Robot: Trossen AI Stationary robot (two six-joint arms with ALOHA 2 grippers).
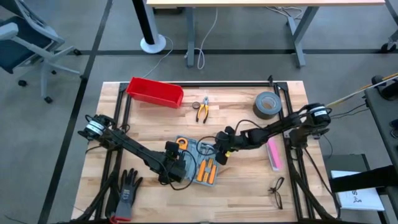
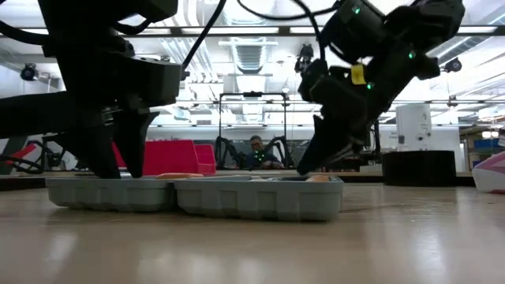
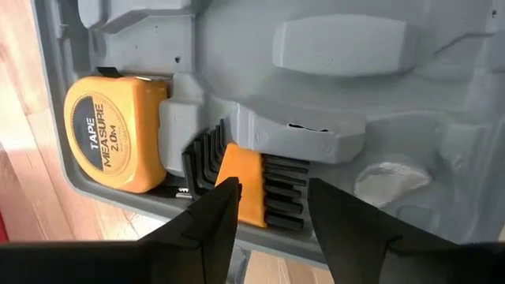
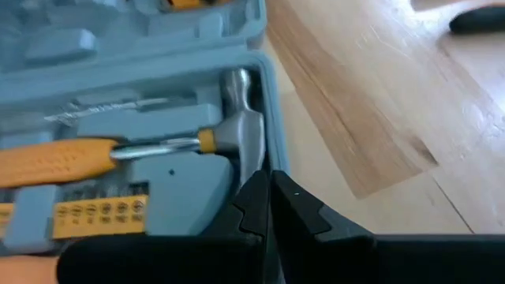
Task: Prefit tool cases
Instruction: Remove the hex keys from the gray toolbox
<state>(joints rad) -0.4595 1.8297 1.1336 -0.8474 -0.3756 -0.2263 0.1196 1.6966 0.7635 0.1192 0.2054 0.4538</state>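
Left gripper (image 3: 272, 207) fingers parted over tool case (image 1: 198, 160) edge, grasping nothing; right gripper (image 4: 270, 197) closed empty at far rim; cluttered desk (image 1: 249, 193) around.

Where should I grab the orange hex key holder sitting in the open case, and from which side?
Probably the orange holder itself, not the black keys. It sits in its slot in the tool case beside the tape measure, with only its upper face exposed, so come straight down from above. The left gripper already hangs over it, fingers apart, one to each side of its narrow width.
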